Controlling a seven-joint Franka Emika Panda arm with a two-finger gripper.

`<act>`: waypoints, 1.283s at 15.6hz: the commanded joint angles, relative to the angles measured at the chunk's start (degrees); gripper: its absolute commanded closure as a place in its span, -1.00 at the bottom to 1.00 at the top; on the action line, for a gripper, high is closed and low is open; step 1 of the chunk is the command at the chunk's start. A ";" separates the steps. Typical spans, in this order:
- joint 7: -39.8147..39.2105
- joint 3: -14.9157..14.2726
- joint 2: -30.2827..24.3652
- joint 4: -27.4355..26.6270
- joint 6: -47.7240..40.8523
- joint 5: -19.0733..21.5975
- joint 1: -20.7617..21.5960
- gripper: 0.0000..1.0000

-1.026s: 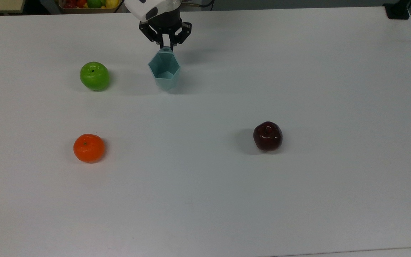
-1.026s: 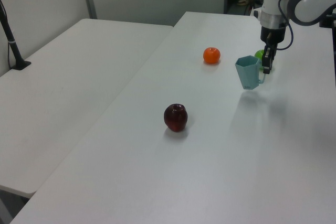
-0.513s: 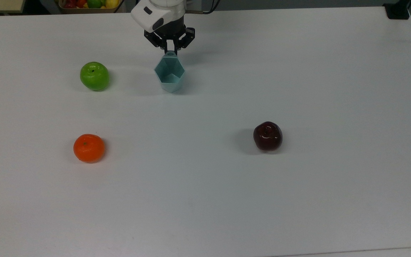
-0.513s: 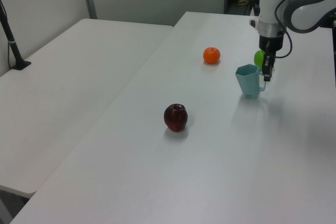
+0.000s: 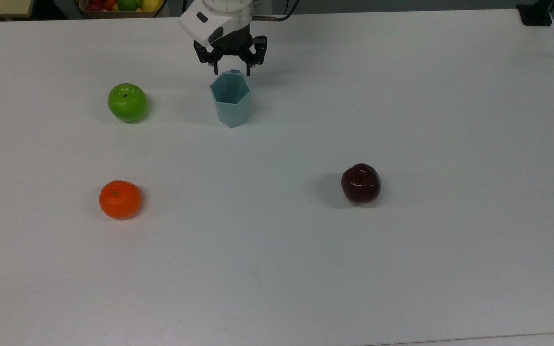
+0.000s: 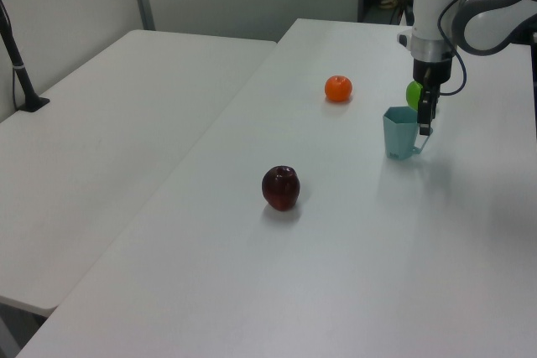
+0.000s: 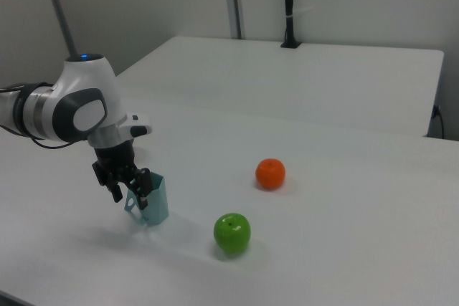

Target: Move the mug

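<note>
Sitting: one mug [image 5: 230,101], three fruits, one pincer [image 5: 232,72].

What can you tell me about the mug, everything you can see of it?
The mug is pale blue-teal and matte, like ceramic or plastic, with a hexagonal rim and faceted sides narrowing toward the base. It stands upright and empty on the white table, between the green apple and the dark red apple in the top view. Its small loop handle faces the tool, whose open fingers straddle it.
</note>
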 commanded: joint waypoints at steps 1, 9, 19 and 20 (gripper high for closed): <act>-0.69 0.37 -0.49 1.82 -0.94 -0.94 -0.77 -1.00; -2.80 0.19 0.04 22.82 -18.87 0.12 -5.60 -1.00; -2.80 -1.21 0.04 28.46 -25.65 1.61 -7.19 -1.00; -2.80 -1.30 0.04 28.46 -25.65 1.79 -7.10 -1.00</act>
